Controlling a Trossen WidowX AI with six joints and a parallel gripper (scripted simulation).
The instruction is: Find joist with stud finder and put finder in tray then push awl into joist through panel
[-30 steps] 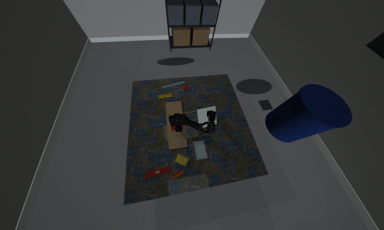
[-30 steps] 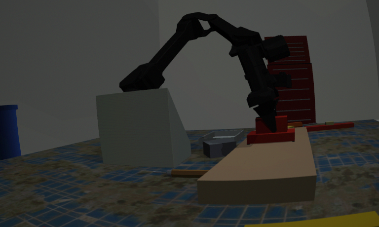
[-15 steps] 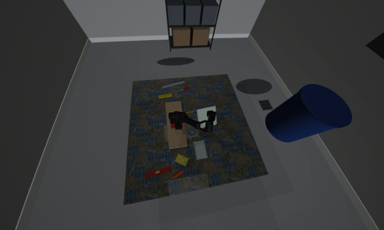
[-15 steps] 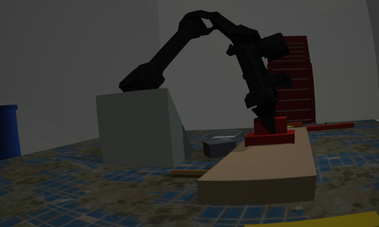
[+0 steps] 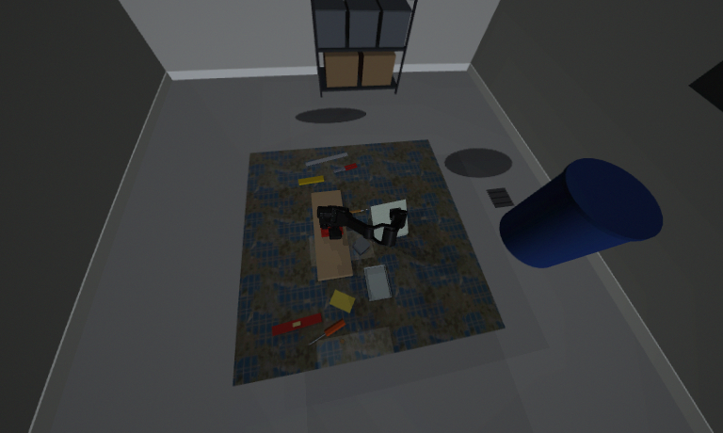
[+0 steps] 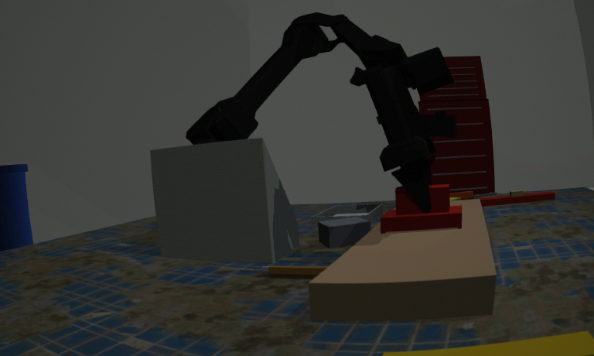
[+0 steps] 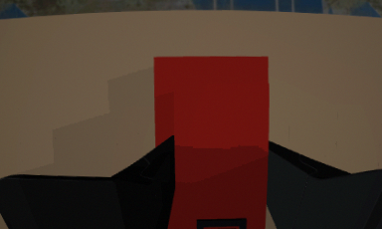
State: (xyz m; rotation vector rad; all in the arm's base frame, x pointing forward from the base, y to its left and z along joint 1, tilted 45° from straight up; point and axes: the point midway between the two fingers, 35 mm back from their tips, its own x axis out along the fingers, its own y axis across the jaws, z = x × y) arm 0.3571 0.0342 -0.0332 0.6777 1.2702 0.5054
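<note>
Red blocky stud finder upright on a tan rectangular panel, panel flat toward the left edge of the patterned mat, orange-handled metal-tipped awl lying near mid-mat, pale open rectangular tray flat, nearer the lower edge.

Angular matte-black arm, chunky joints, tapered pincer

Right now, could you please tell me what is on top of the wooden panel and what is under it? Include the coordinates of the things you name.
On top of the panel [image 5: 333, 258] [image 6: 407, 255] [image 7: 75, 55] is the red stud finder [image 5: 324, 233] [image 6: 421, 220] [image 7: 214, 105], held between the fingers [image 6: 425, 205]. Whatever lies underneath, including any joist, is covered by the panel and cannot be seen.
</note>
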